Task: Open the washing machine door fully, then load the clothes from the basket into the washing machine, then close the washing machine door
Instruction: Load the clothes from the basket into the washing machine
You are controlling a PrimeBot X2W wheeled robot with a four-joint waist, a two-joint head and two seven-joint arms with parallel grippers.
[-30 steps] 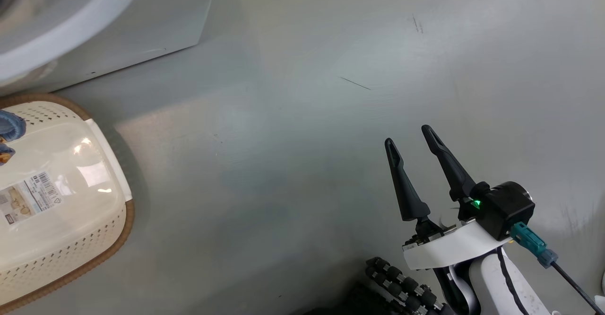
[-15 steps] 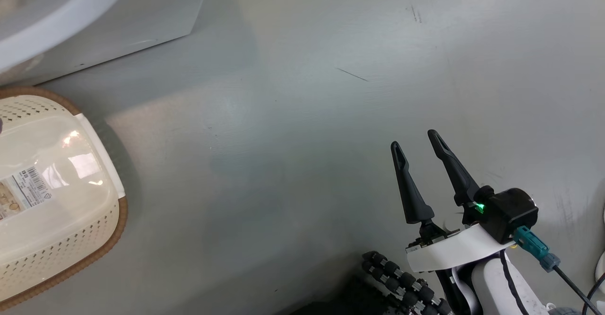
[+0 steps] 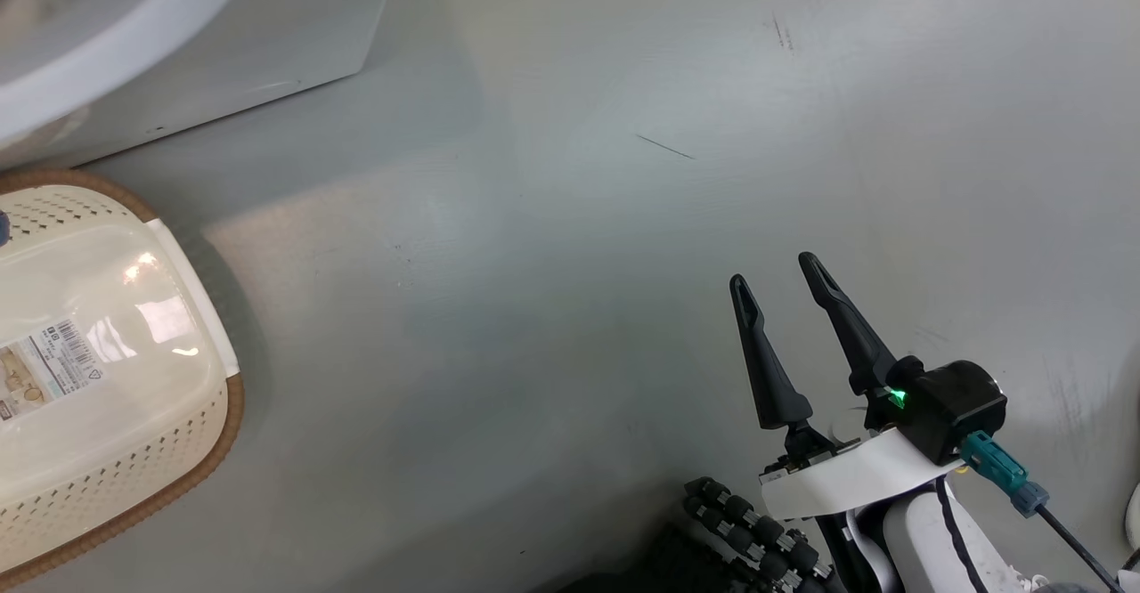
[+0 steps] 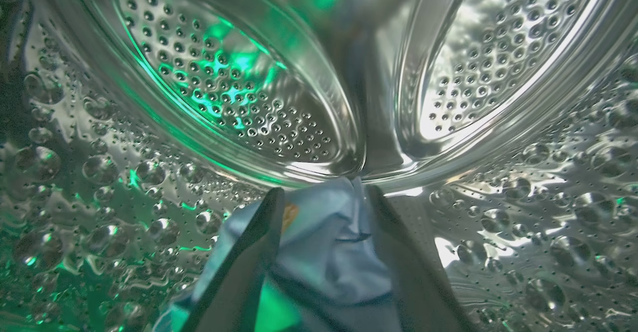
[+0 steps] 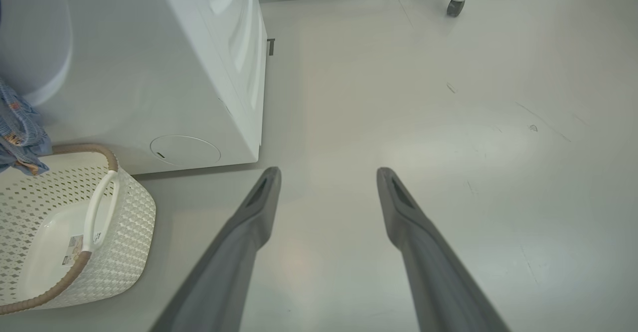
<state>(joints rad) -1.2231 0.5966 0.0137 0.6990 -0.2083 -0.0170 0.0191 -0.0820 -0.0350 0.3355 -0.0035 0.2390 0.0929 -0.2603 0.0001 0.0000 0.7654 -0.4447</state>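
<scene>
Left gripper (image 4: 324, 191) has opened around 1 garment (image 4: 334, 257); 1 basket (image 3: 107, 477).

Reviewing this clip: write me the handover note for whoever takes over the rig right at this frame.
Left gripper: open, inside the steel drum, with a light-blue garment lying between its spread fingers.
Right gripper: open, holding nothing, over the floor.
Basket: on the floor beside the washing machine; its visible bottom is bare. The trailing part of the same blue garment hangs out of the drum above its rim.
Done: door open, since the arm is in the drum; one garment partly in.
Left: pull the left arm out, load the hanging part of the garment, close the door.
</scene>
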